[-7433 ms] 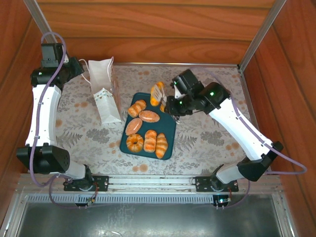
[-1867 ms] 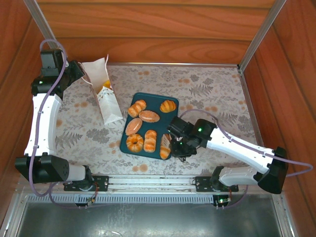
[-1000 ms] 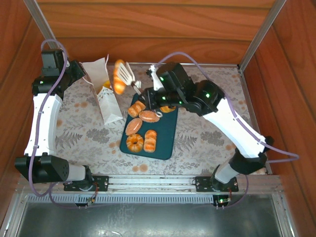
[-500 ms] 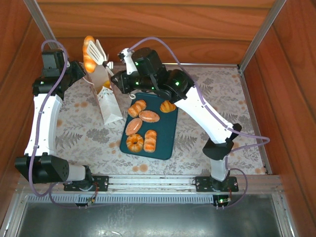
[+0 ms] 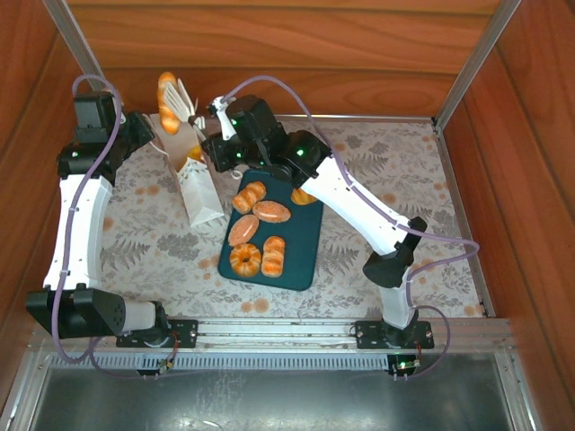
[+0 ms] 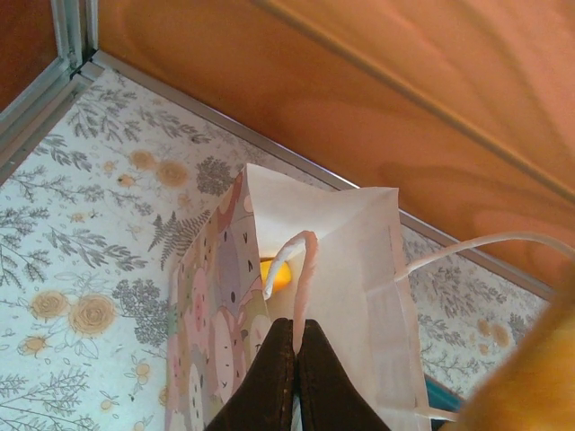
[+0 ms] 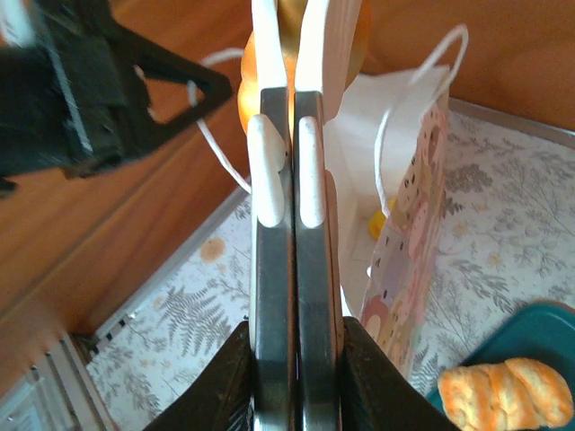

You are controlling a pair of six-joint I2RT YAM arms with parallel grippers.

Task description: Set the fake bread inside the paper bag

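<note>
Change: a second ago the right fingers (image 7: 269,171) carried the ridged roll (image 5: 166,88) near the teal tray's (image 5: 304,238) far edge — now it hangs over the paper bag (image 5: 199,193), by the worktop's (image 5: 404,153) far-left corner.
Meaning: the carry looks done; letting go seems next.
Right fingers: narrow, clamped on the roll.
Left fingers (image 6: 274,382): pressed together on the bag's handle, holding its mouth open.
Bread: one orange piece (image 6: 277,275) inside the bag; six pastries (image 5: 271,212) on the tray, mid-worktop.
Hidden: one tray pastry lies partly under the right arm; the right fingertips run off the wrist view's top — whether the roll sits squarely over the mouth, I cannot tell.
</note>
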